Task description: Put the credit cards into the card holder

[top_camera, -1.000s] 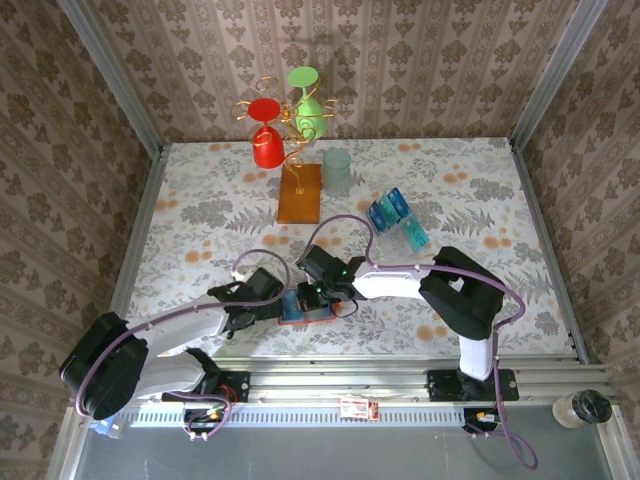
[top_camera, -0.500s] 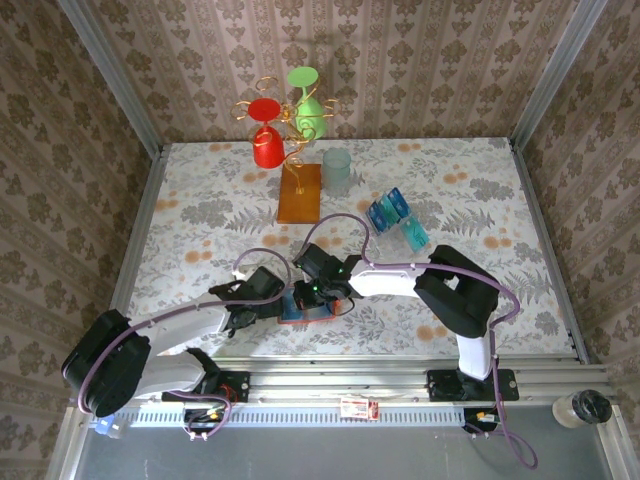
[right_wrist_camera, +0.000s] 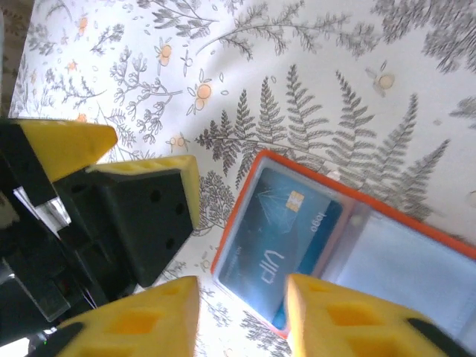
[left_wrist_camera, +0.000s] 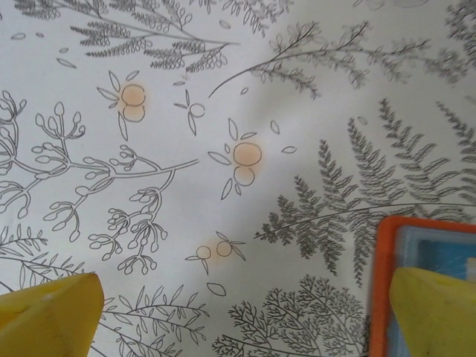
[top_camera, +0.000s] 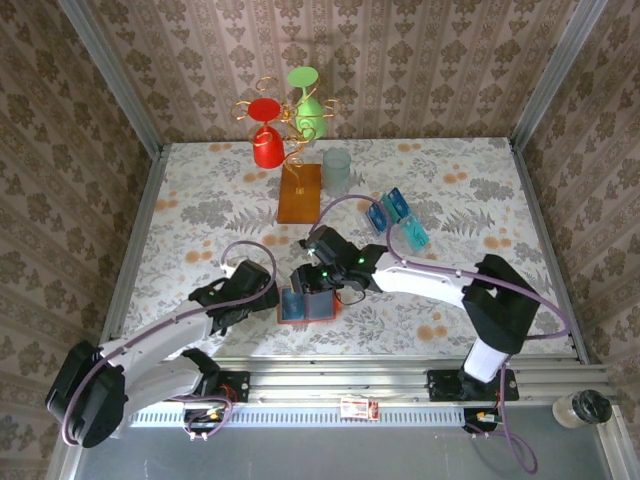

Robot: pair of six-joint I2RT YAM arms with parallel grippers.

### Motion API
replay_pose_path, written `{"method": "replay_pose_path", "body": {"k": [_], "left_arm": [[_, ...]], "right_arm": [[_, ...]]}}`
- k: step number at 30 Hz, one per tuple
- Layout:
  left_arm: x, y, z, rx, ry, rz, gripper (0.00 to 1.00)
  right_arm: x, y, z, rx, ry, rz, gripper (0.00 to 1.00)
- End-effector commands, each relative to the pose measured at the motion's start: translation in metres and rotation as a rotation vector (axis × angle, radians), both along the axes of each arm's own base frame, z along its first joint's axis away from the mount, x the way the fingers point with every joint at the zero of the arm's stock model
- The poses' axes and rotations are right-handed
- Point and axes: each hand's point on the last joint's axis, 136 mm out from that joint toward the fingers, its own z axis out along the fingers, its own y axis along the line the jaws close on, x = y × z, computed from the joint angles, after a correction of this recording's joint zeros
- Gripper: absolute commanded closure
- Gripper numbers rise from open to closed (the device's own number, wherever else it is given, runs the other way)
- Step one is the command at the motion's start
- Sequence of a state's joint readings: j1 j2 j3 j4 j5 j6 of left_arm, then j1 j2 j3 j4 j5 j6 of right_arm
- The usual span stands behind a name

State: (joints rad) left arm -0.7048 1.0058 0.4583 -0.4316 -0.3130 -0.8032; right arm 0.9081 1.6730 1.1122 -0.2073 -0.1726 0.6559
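The card holder (top_camera: 307, 308) lies open and flat near the table's front; it is orange with clear pockets. One blue credit card (right_wrist_camera: 279, 245) marked "VIP" sits in its left pocket. My right gripper (right_wrist_camera: 242, 321) hovers open just above that card, with nothing between its yellow fingers. In the top view the right gripper (top_camera: 308, 285) is over the holder's far edge. My left gripper (left_wrist_camera: 238, 320) stands wide open over bare tablecloth, and the holder's orange corner (left_wrist_camera: 383, 253) lies by its right finger. More credit cards (top_camera: 395, 213), blue and teal, lie in a loose pile at the back right.
A gold wire stand on an orange-brown base (top_camera: 299, 193) holds a red glass (top_camera: 266, 142) and a green glass (top_camera: 308, 112) at the back. A clear cup (top_camera: 337, 171) stands beside it. The left gripper's fingers (right_wrist_camera: 141, 178) sit close to the holder's left edge.
My right gripper has opened and let go of the blue card, which now rests in the holder. The left gripper has risen slightly, still to the left of the holder.
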Motion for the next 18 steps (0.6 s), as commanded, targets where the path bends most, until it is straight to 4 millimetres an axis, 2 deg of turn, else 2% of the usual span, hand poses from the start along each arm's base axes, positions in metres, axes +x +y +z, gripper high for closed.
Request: {"method": "replay_pose_path", "body": {"k": [1, 3, 5, 9, 14, 18], "left_arm": [[0.006, -0.01, 0.018, -0.034, -0.029, -0.051, 0.0], [0.009, -0.018, 0.023, -0.071, -0.05, -0.073, 0.0], [0.012, -0.023, 0.027, -0.098, -0.063, -0.083, 0.0], [0.016, -0.032, 0.032, -0.137, -0.085, -0.098, 0.0], [0.018, -0.039, 0.029, -0.156, -0.077, -0.113, 0.0], [0.02, -0.044, 0.023, -0.161, -0.058, -0.128, 0.0]], "right_arm": [[-0.001, -0.038, -0.015, -0.123, -0.016, -0.053, 0.5], [0.0, -0.055, -0.019, -0.187, -0.046, -0.079, 0.4], [-0.001, -0.069, -0.025, -0.24, -0.062, -0.097, 0.36], [-0.003, -0.088, -0.039, -0.318, -0.074, -0.114, 0.35], [-0.006, -0.088, -0.055, -0.339, -0.048, -0.103, 0.35], [-0.004, -0.084, -0.066, -0.35, -0.034, -0.099, 0.43]]}}
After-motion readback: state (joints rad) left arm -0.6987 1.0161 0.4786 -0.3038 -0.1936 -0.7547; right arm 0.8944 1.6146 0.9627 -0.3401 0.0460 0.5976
